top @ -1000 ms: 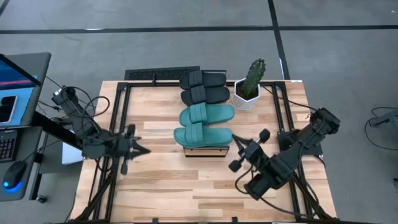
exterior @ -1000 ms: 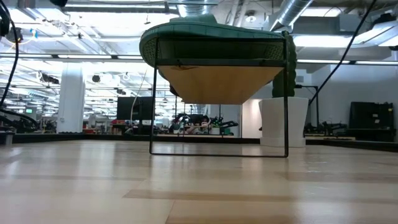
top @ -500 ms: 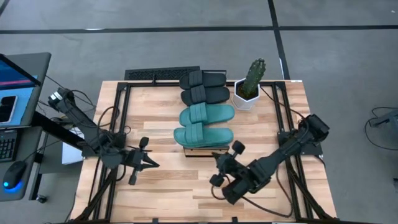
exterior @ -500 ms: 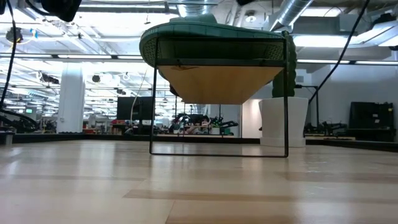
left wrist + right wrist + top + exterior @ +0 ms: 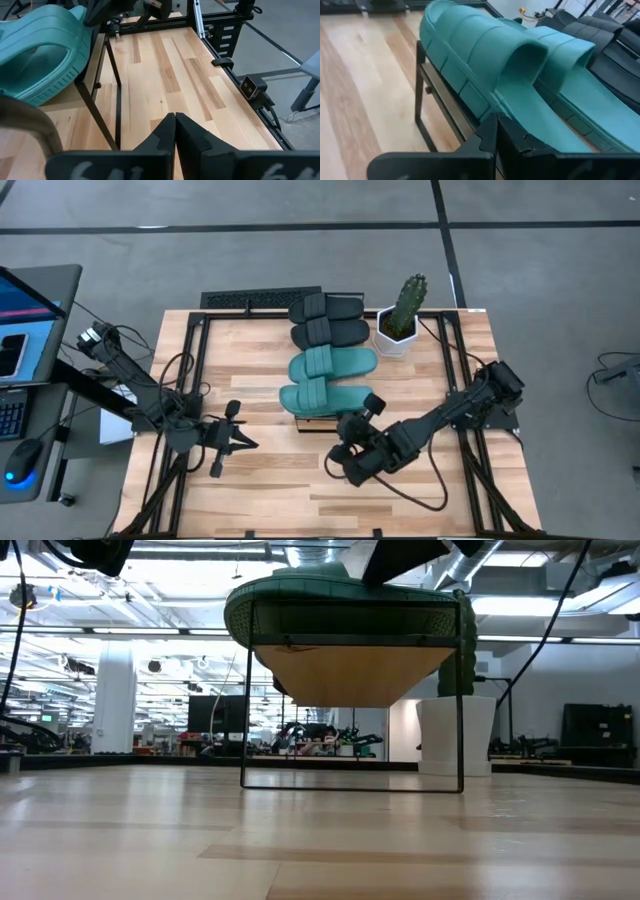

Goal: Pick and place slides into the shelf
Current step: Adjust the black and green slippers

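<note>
Slides [image 5: 328, 351], two black and two teal, are lying side by side along the shelf [image 5: 330, 423] on the table [image 5: 270, 470]. Right hand [image 5: 345, 457] is hanging pinched together, empty, just off the shelf's near end; left hand [image 5: 247, 444] is waiting closed over bare table

Four slides [image 5: 327, 366] are filling the shelf [image 5: 330, 423]; a potted cactus [image 5: 402, 315] is blocking its 2 o'clock side (the worktop [image 5: 250, 360] toward 9 o'clock is lying open).

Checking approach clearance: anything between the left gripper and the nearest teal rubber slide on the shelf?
Nothing: in the high view only bare wooden table lies between the shut left gripper and the nearest teal rubber slide on the light-wood shelf.
</note>
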